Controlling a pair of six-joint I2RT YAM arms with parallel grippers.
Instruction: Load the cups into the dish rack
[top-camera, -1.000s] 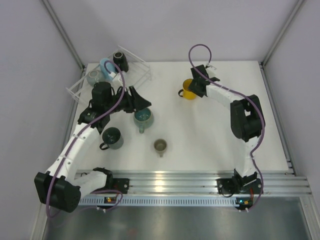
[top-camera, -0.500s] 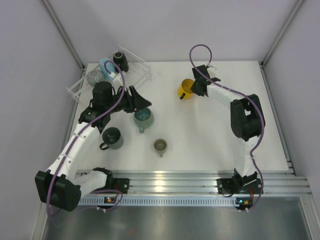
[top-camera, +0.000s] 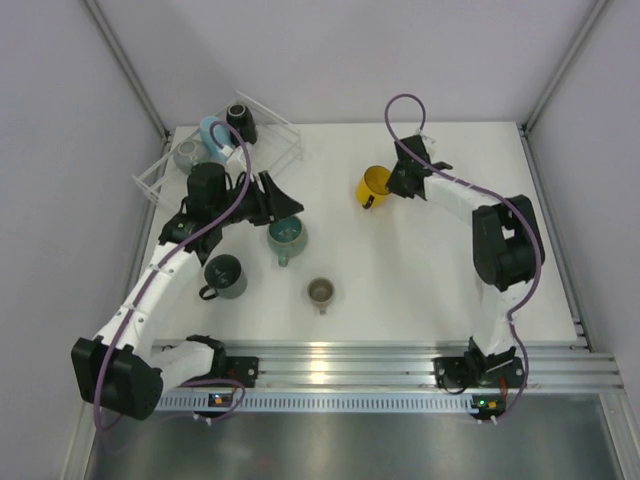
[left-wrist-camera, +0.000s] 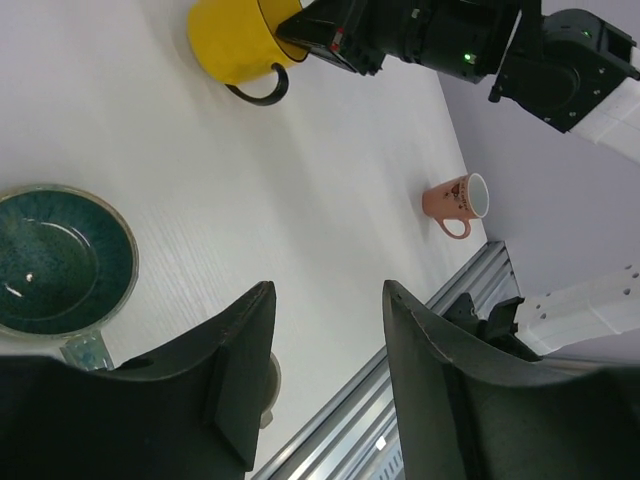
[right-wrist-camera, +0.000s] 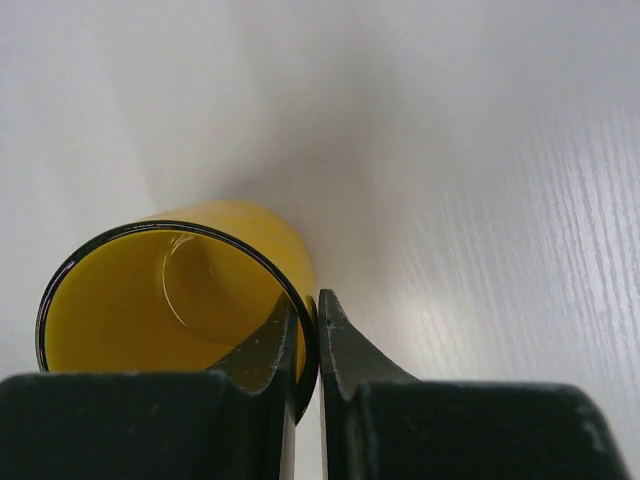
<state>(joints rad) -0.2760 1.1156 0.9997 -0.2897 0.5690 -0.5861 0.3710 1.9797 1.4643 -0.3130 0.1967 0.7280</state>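
Pinches the tilted yellow cup's (right-wrist-camera: 150, 300) rim with the right gripper (right-wrist-camera: 307, 300), at 1 o'clock on the table (top-camera: 420, 270), bare surface all round. Holds the left gripper (left-wrist-camera: 328, 295) parted, empty, high above the teal cup (left-wrist-camera: 60, 265). Leaves the dish rack (top-camera: 150, 180) at 10 o'clock, bars faint, partly behind cable.

Whole desk (top-camera: 430, 270) viewed from above; yellow cup (top-camera: 374, 183) shared by all views, closest in right wrist's.

White table (top-camera: 420, 270) stands between pale grey walls (top-camera: 330, 50).
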